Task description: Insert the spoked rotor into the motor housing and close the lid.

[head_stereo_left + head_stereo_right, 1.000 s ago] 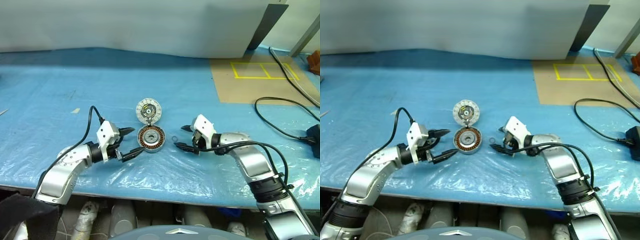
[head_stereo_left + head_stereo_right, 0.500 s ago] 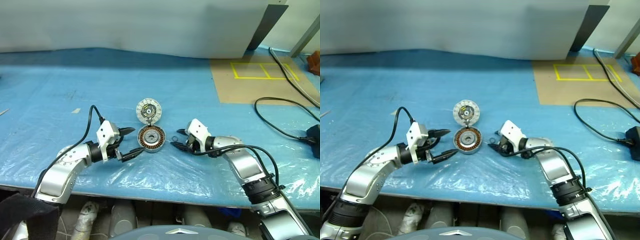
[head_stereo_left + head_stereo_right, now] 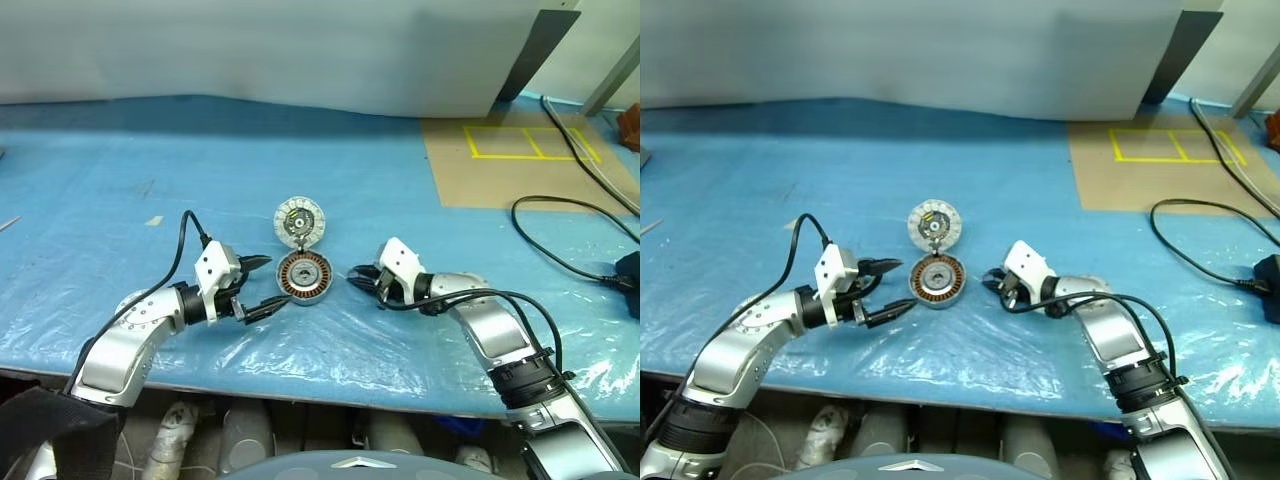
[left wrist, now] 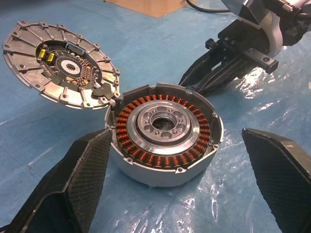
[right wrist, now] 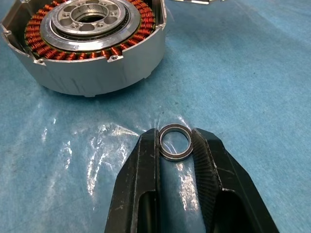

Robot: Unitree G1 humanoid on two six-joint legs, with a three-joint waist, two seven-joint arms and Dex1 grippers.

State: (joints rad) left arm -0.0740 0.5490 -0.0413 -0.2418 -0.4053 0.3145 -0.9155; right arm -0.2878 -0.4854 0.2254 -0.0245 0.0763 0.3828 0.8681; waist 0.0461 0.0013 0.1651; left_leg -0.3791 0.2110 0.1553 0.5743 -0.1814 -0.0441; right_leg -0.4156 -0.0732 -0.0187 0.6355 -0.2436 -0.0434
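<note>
The motor housing, a silver shell ringed with copper windings, lies open on the blue sheet. Its lid rests just behind it with the whitish segmented face up, its edge against the housing rim. The spoked rotor, a small dark ring, lies on the sheet just right of the housing. My right gripper is shut on it, one finger touching each side. My left gripper stands open at the housing's left side, one finger on each side of the shell without touching it.
A blue plastic sheet covers the table, whose front edge runs just under both arms. A brown board with yellow tape lies at the back right. A black cable loops to a plug at the right edge.
My right gripper's fingers have closed from wide open onto the small ring, after lowering slightly. The left arm, housing and lid have not moved.
</note>
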